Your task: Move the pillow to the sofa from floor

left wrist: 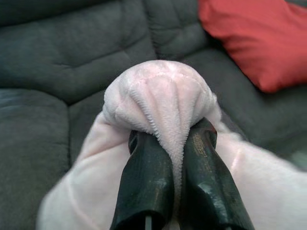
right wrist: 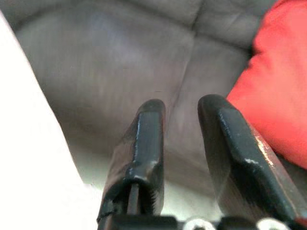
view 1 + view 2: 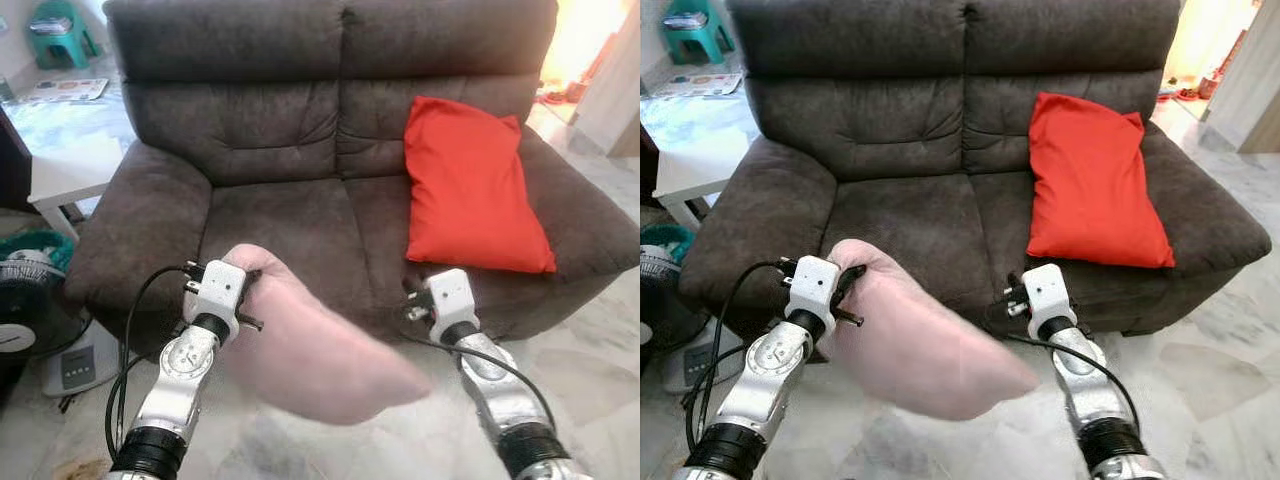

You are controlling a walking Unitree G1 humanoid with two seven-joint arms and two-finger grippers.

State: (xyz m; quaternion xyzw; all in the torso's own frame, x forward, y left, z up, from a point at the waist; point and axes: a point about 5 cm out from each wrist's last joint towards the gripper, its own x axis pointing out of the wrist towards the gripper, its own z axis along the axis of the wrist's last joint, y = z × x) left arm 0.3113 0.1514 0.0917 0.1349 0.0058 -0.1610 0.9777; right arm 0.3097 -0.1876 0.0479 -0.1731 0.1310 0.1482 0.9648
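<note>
I see a red cushion (image 3: 472, 190) leaning against the backrest on the right seat. A green plastic stool (image 3: 58, 32) stands at far left, a white tabletop (image 3: 70, 172) sits nearer on the left, and a fan (image 3: 25, 310) with a white scale (image 3: 80, 366) rests on the floor.

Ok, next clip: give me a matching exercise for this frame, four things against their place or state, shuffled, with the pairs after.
Things:
1. pink pillow
2. red pillow
3. right gripper
4. green stool

Places or states:
A. on the floor behind the sofa, at the robot's left
B. open, holding nothing
C. lying on the sofa's right seat
D. pinched at one corner by the left gripper, in front of the sofa

Pairs: 1-D, 2-C, 3-B, 4-A
</note>
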